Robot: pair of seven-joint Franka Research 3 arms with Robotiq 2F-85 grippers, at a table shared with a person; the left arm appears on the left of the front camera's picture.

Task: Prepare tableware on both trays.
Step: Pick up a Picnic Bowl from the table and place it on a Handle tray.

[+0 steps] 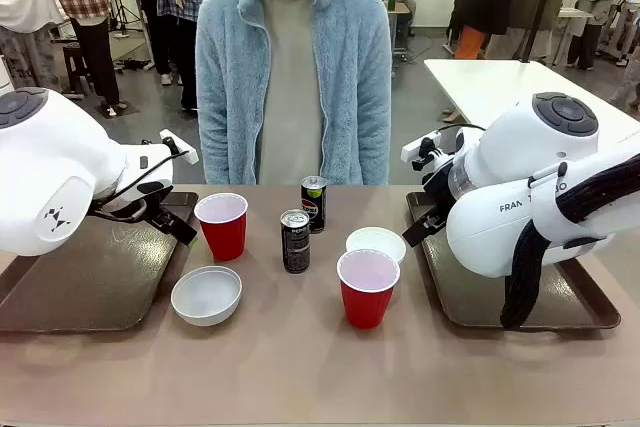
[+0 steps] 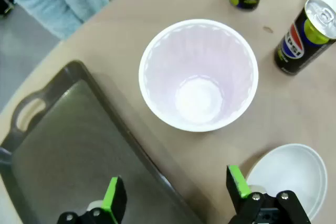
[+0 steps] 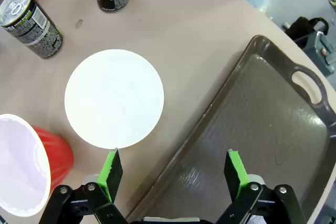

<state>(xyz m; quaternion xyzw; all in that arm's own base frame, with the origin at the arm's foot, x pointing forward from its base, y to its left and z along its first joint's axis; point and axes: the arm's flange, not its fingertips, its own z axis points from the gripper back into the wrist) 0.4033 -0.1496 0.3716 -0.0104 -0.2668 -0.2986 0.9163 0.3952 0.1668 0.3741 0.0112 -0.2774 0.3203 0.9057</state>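
Two dark brown trays lie at the left (image 1: pixel 90 282) and right (image 1: pixel 470 302) of the table. Between them stand two red cups (image 1: pixel 222 227) (image 1: pixel 367 289), two white bowls (image 1: pixel 206 295) (image 1: pixel 376 243) and two dark cans (image 1: pixel 314 204) (image 1: pixel 295 241). My left gripper (image 1: pixel 183 225) (image 2: pixel 175 179) hangs open over the left tray's inner rim (image 2: pixel 131 145), just short of the far red cup (image 2: pixel 198 74). My right gripper (image 1: pixel 418 229) (image 3: pixel 173 174) is open above the right tray's inner rim (image 3: pixel 210 129), beside the far bowl (image 3: pixel 114 98). Neither holds anything.
A person in a light blue fleece jacket (image 1: pixel 293 77) stands at the far side of the table. Both trays have bare floors (image 2: pixel 68 161) (image 3: pixel 262 145). Other people and another table (image 1: pixel 500 82) are farther back.
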